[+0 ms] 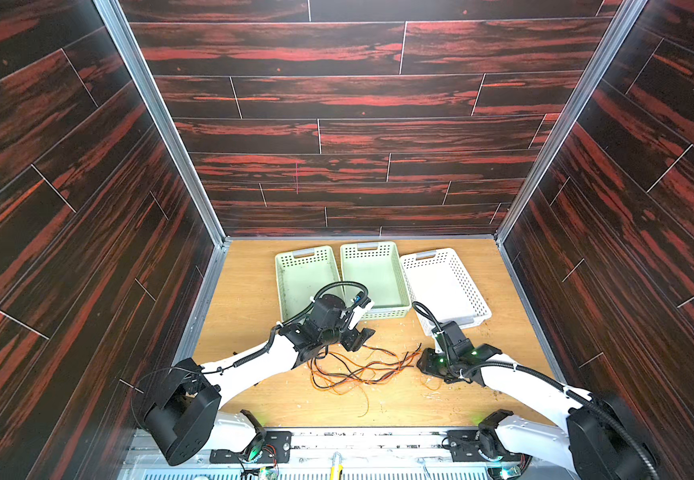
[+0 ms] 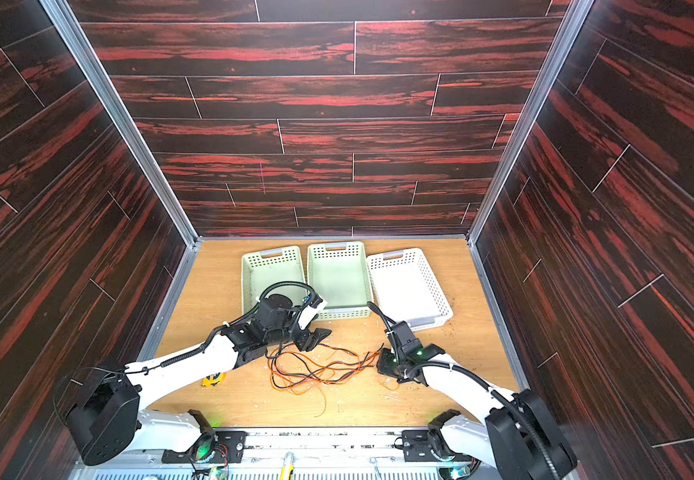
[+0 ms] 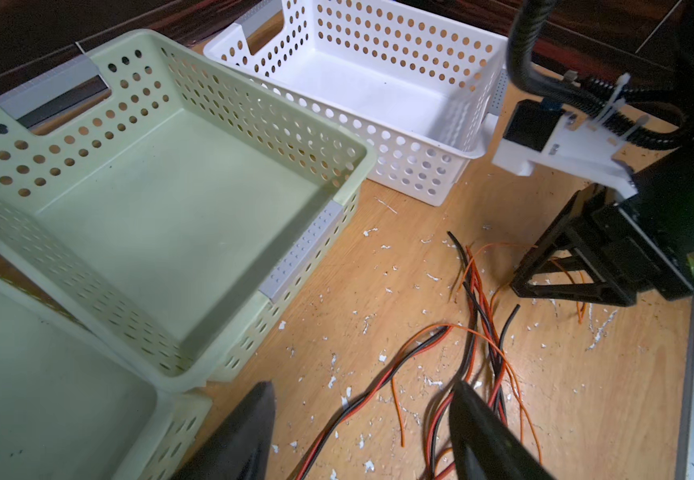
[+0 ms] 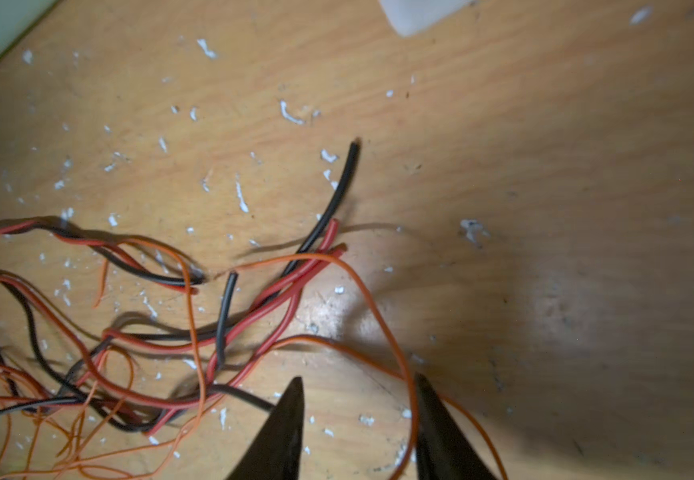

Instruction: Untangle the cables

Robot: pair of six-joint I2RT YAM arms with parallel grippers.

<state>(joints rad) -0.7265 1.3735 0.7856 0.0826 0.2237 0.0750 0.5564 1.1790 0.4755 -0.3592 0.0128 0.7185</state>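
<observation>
Nearest the robot's base, a yellow tape measure (image 2: 213, 379) lies on the wooden table (image 1: 254, 299) beside the left arm, well apart from the work. Just beyond it, the cables (image 1: 362, 370) sprawl across the middle front of the table: black, orange-red and paired strands, looped and knotted at the left and drawn out into a looser bundle toward the right. The tangle's long axis runs across the table, from one arm to the other, with most cut ends fanning out at the right.

The right gripper (image 4: 358, 419) sits low at that right end, its jaws apart. A thin orange wire (image 4: 399, 353) loops between them, close against one finger, not yet pinched. This arm looks the nearer to a free strand, so a pull rightward, along the bundle's length, seems the likely move.

The left gripper (image 3: 362, 432) hovers over the back edge of the tangle, near its middle, jaws also apart and holding nothing; strands pass beneath it.

Farthest back, two green baskets (image 1: 301, 282) and a white basket (image 1: 441, 286) stand side by side, with no cable in them.
</observation>
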